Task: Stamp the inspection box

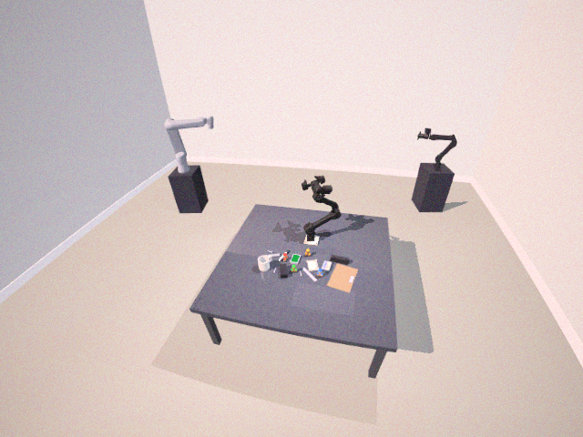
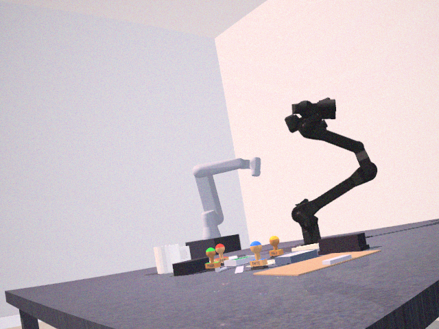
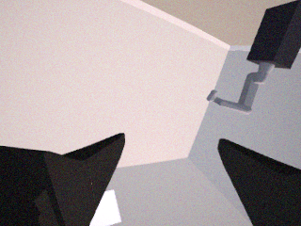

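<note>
Well below raised tool (image 2: pixel 291 120): apparently green-capped PASS stamp (image 2: pixel 210 258).

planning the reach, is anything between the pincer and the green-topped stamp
Nothing solid: the open pincer is raised high above the bench, and only open air separates it from the green-topped stamp in the exterior view. The red-topped stamp stands right beside it.

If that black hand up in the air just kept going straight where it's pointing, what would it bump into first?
Probably nothing nearby. The open black hand points away from the dark grey table, toward the corner where the pale pink wall meets the grey-blue wall. Depth is unclear.
</note>
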`<action>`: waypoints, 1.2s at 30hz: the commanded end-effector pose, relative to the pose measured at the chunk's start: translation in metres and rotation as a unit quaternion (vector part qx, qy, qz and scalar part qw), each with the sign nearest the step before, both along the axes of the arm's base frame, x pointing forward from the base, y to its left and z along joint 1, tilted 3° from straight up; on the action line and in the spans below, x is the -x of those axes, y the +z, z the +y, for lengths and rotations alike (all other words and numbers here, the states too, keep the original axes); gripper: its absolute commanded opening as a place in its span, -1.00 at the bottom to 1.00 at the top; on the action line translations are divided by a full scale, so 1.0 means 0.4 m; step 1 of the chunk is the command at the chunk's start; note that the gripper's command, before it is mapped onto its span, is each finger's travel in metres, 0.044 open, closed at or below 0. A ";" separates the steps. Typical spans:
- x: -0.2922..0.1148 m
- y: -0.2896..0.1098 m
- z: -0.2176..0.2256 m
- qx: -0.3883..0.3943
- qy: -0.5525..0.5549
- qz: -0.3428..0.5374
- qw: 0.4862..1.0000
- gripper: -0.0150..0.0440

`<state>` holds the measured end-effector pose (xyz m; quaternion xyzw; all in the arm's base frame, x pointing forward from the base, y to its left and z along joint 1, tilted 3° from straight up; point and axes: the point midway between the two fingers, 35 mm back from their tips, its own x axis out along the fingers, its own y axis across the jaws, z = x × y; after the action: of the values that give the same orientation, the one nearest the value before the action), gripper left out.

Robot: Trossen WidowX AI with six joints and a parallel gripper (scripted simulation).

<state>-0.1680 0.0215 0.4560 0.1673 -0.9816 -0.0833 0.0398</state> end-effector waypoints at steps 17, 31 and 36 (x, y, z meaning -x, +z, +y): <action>-0.224 0.156 -0.414 -0.369 0.071 0.349 0.859 0.23; -0.632 0.087 -0.751 -0.549 0.120 0.691 0.455 0.23; -0.815 -0.013 -0.816 -0.540 0.128 0.789 0.263 0.23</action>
<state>0.1179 -0.2940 0.4721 0.1451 -0.2642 -0.6914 0.6566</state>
